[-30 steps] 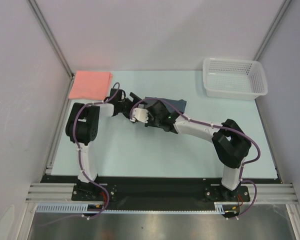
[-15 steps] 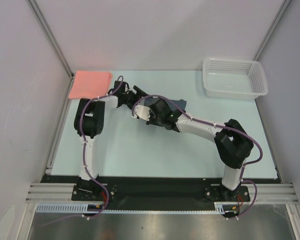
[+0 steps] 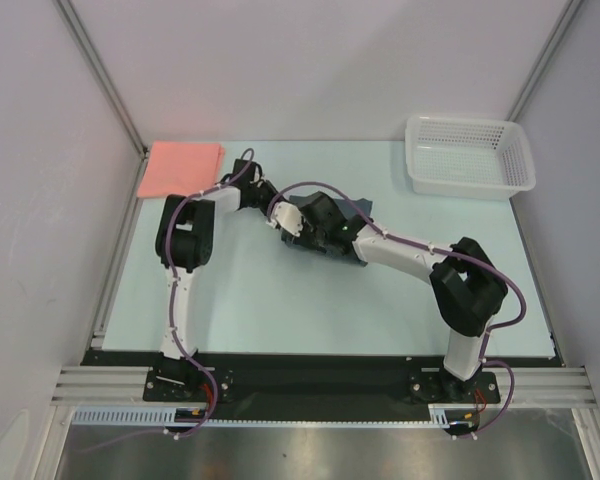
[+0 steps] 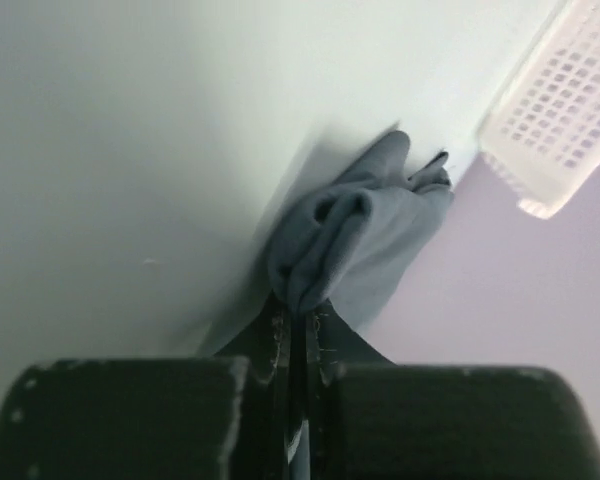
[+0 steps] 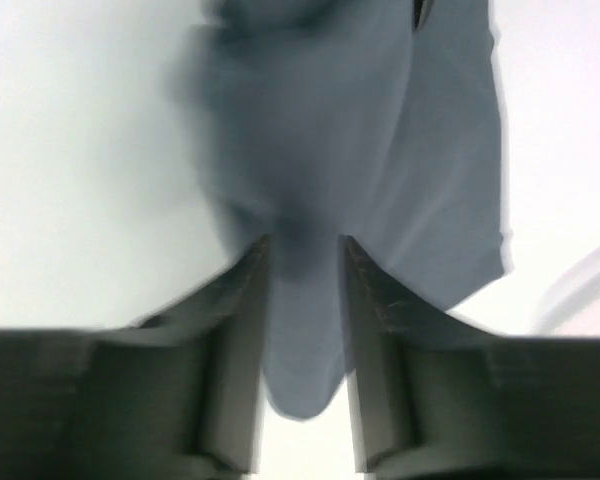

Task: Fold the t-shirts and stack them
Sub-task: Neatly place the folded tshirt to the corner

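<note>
The dark blue-grey t-shirt lies bunched in the middle of the table, mostly under the right arm. My left gripper is shut on a pinched fold of it; the cloth balloons out beyond the jaws. My right gripper hovers over the same shirt, its jaws apart. A flap of the blue-grey cloth hangs between the right fingers. The salmon-pink t-shirt lies folded as a rectangle at the far left corner, untouched.
A white mesh basket stands at the far right corner, and its corner shows in the left wrist view. Lilac walls close in the table on three sides.
The left arm reached right toward the blue-grey shirt and its gripper shut on a fold. The right gripper, shut on the shirt before, has parted its jaws and shifted slightly away.
</note>
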